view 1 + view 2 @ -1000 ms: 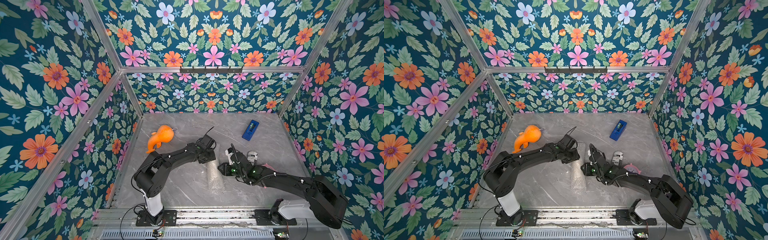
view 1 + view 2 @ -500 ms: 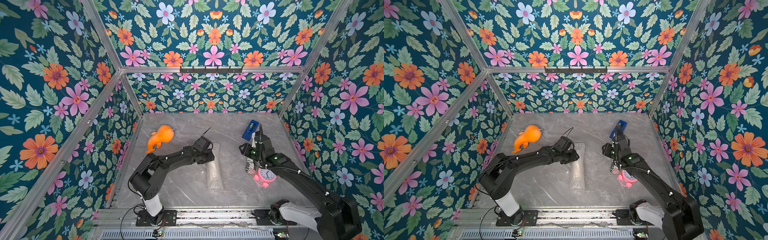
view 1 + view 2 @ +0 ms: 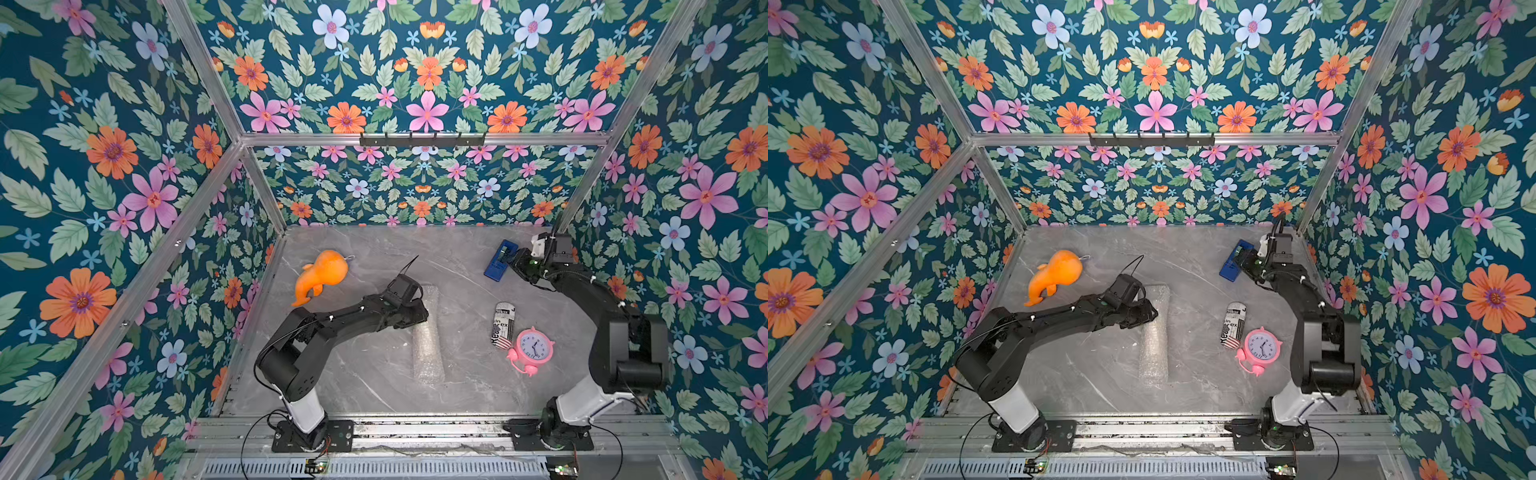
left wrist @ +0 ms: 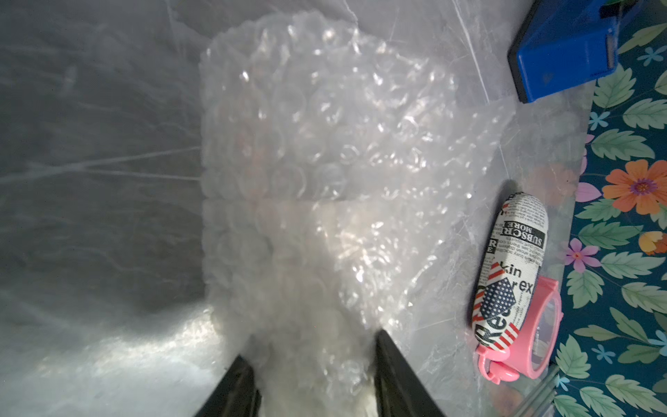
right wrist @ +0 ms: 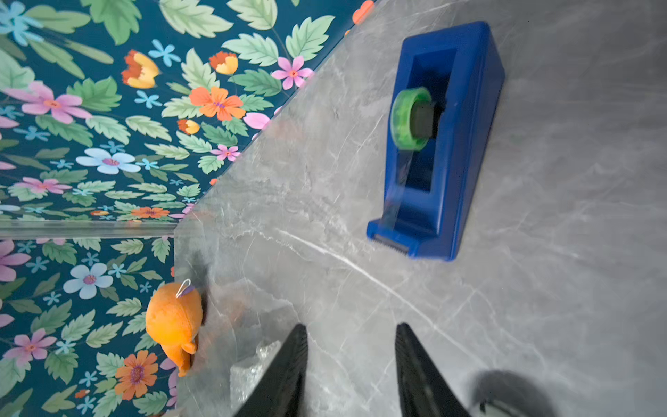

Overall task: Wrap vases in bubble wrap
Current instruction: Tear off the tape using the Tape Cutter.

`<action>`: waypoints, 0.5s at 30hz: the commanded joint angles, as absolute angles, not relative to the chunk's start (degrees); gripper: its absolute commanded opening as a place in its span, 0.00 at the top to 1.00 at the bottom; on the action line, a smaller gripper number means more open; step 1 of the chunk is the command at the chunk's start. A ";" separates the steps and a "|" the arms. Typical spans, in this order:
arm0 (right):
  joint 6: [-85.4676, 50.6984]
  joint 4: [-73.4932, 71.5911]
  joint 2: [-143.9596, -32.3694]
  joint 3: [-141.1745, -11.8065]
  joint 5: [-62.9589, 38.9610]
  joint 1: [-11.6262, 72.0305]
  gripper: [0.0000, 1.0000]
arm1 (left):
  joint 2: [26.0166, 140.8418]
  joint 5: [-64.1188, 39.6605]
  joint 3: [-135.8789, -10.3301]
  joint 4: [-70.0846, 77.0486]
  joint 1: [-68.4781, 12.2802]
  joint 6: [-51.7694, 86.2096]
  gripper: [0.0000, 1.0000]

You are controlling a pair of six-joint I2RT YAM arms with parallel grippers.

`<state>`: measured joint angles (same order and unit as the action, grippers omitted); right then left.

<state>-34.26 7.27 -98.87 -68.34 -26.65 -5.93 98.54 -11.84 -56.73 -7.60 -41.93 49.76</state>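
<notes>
The bubble wrap (image 3: 428,345) (image 3: 1154,345) lies as a long roll along the middle of the table. In the left wrist view it (image 4: 306,144) stretches away from my fingers. The vase is wrapped inside; only a pale off-white shape (image 4: 310,393) shows through the film. My left gripper (image 3: 419,309) (image 3: 1148,311) (image 4: 310,344) is part open around the far end of the roll, one finger on each side. My right gripper (image 3: 517,266) (image 3: 1246,264) (image 5: 351,325) hovers open at the back right, with only bare table between its fingers.
A blue tape dispenser (image 3: 498,262) (image 5: 440,144) stands just ahead of the right gripper. A pink alarm clock (image 3: 532,347) and a newsprint-patterned case (image 3: 503,324) lie right of the roll. An orange plush toy (image 3: 322,274) sits at the back left. Flowered walls enclose the table.
My right arm has left the roll and swung to the back right, up to the tape dispenser, uncovering the clock and case. The left gripper keeps its hold on the roll.
</notes>
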 commanded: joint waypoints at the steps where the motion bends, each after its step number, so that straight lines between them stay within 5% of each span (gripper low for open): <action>1: -32.92 4.85 -104.08 -71.92 -31.44 -6.77 0.58 | 99.40 -6.50 -55.70 -16.77 -41.66 48.32 0.53; 15: -31.78 3.38 -114.99 -77.68 -34.31 -7.27 0.66 | 98.54 -7.12 -55.72 -16.65 -41.66 48.69 0.52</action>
<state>-32.80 3.44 -114.34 -77.25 -33.65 -7.31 98.02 -11.77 -56.31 -7.27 -41.87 49.58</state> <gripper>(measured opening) 0.343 0.483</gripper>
